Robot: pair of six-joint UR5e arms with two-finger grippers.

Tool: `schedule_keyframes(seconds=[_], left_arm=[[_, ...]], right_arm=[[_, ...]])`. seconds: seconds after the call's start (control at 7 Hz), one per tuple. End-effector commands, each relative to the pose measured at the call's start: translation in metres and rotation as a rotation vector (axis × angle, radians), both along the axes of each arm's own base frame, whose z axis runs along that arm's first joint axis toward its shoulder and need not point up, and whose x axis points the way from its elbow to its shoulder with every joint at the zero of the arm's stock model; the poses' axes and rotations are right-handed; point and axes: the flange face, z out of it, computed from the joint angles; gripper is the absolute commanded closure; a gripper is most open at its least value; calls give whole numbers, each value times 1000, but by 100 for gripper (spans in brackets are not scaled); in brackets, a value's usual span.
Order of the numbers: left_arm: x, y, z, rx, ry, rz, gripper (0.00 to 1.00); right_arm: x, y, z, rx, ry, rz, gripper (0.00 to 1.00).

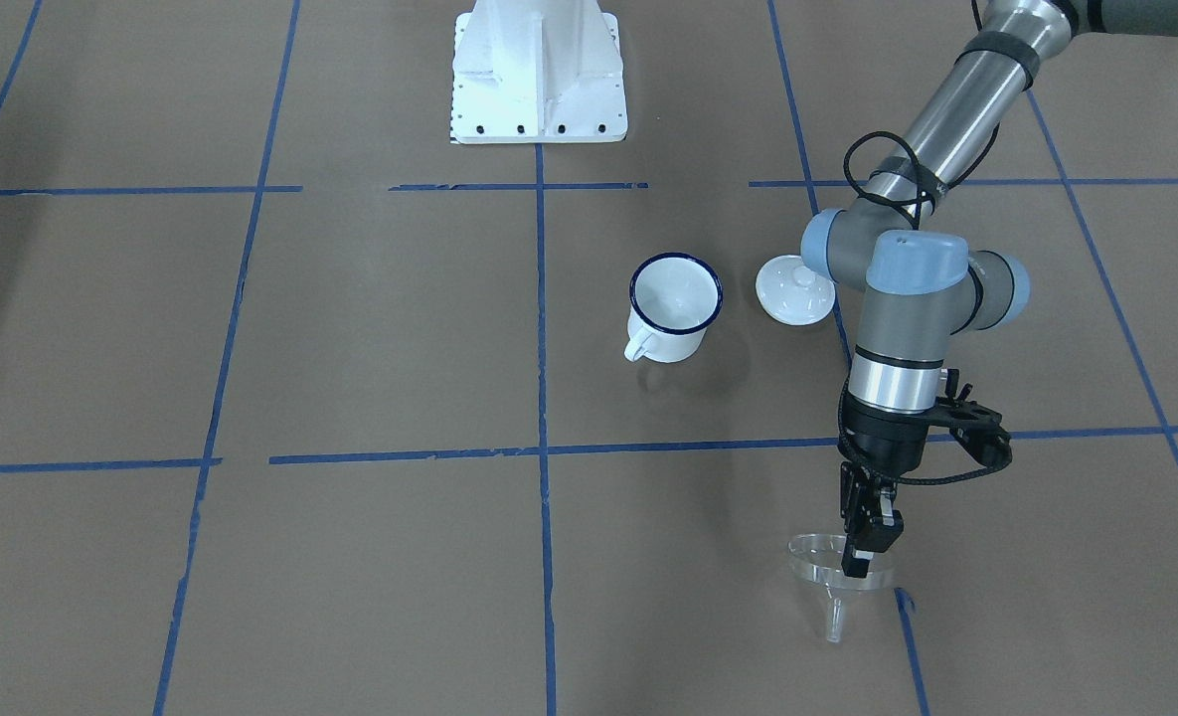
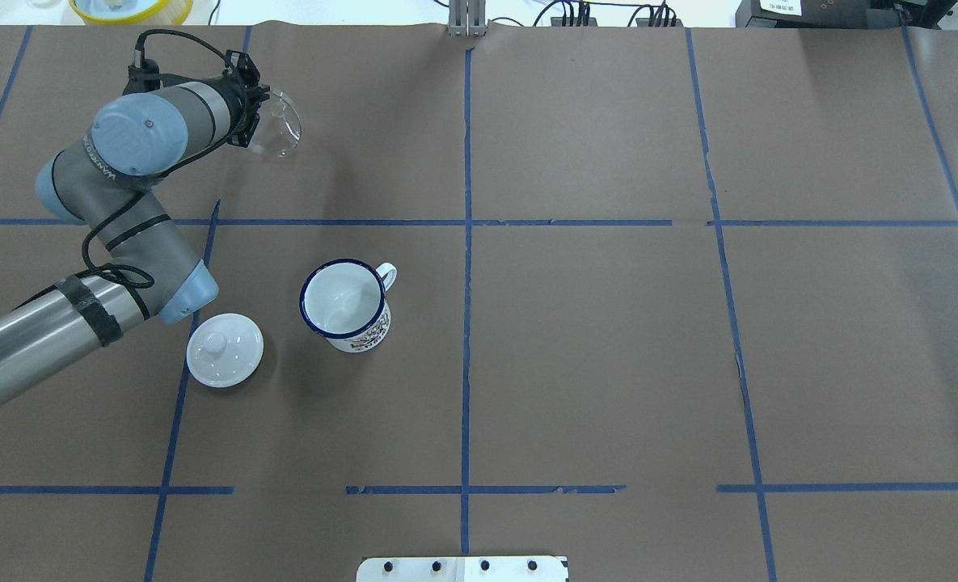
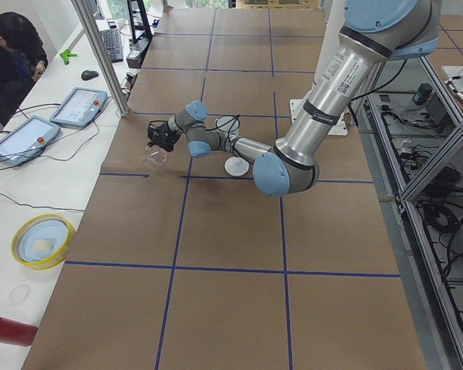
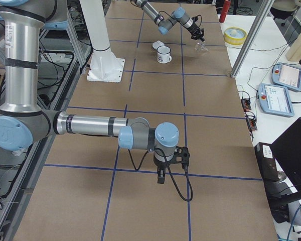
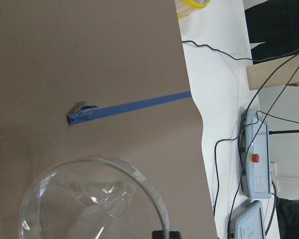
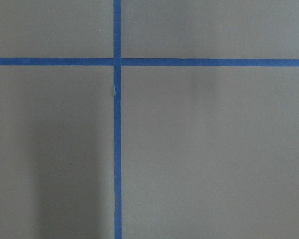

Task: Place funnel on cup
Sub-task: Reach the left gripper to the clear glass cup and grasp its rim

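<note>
The clear funnel (image 1: 835,582) hangs with its spout down in my left gripper (image 1: 859,562), which is shut on its rim, near the table's far left edge. It also shows in the overhead view (image 2: 279,128) and fills the bottom of the left wrist view (image 5: 89,199). The white cup (image 1: 675,308) with a dark blue rim stands upright and empty (image 2: 345,303), well apart from the funnel. My right gripper (image 4: 161,178) hovers low over the table far from both; it is wide open.
A round white knobbed lid (image 2: 225,350) lies beside the cup, under my left forearm. The white robot base (image 1: 539,80) stands at the table's near edge. The paper's far edge (image 5: 192,99) lies close to the funnel, with pendants (image 3: 77,108) and a yellow bowl (image 3: 40,240) beyond.
</note>
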Motion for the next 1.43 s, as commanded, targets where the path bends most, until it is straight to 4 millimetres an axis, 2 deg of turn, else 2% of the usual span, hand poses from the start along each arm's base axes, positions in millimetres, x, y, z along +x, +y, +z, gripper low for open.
schedule_keyframes(seconds=[0.0,0.14,0.86,1.0,1.14,1.29], left_arm=[[-1,0,-1,8,7,-2,71],[-4,-1,-3,19,18,-5,64],[-2,-6,13,-4,-7,-5,64],[-1,-7,11,-1,-4,-5,72],[-1,-7,11,1,-2,-5,100],[0,-8,8,25,-28,12,100]], right_arm=[[0,0,0,0,0,0,0],[0,0,0,0,0,0,0],[0,0,0,0,0,0,0],[0,0,0,0,0,0,0],[0,0,0,0,0,0,0],[0,0,0,0,0,0,0]])
